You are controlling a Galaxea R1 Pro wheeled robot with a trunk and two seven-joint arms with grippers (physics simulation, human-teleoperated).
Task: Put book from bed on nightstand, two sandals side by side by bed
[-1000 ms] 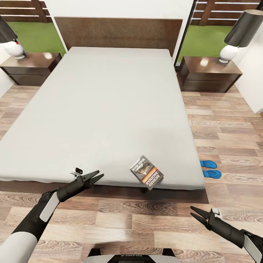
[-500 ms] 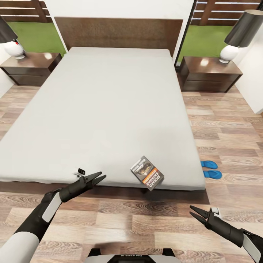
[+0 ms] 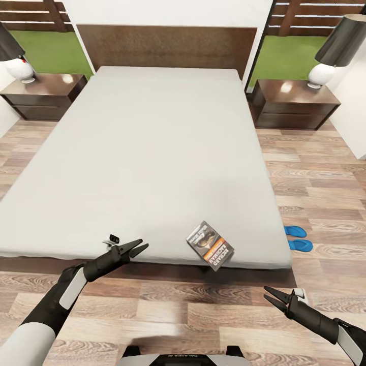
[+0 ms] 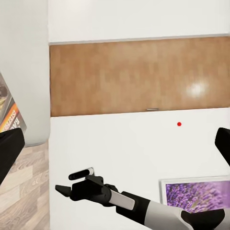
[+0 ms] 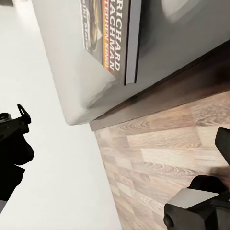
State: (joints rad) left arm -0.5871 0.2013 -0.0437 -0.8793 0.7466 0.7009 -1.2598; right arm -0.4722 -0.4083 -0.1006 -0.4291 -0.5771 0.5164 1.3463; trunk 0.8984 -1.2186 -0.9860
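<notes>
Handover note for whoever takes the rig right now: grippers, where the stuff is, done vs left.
Left gripper: open, empty, at the foot edge of the bed.
Right gripper: open, empty, low over the floor at the bed's foot.
Book: lying on the mattress at the foot edge, one corner overhanging, nearer the right gripper.
Sandals: on the floor, side by side, against the bed's right side near the foot.
Nightstands: left one and right one, each carrying a lamp.
Done: sandals look placed.
Left: grasp the book and put it on a nightstand.
</notes>
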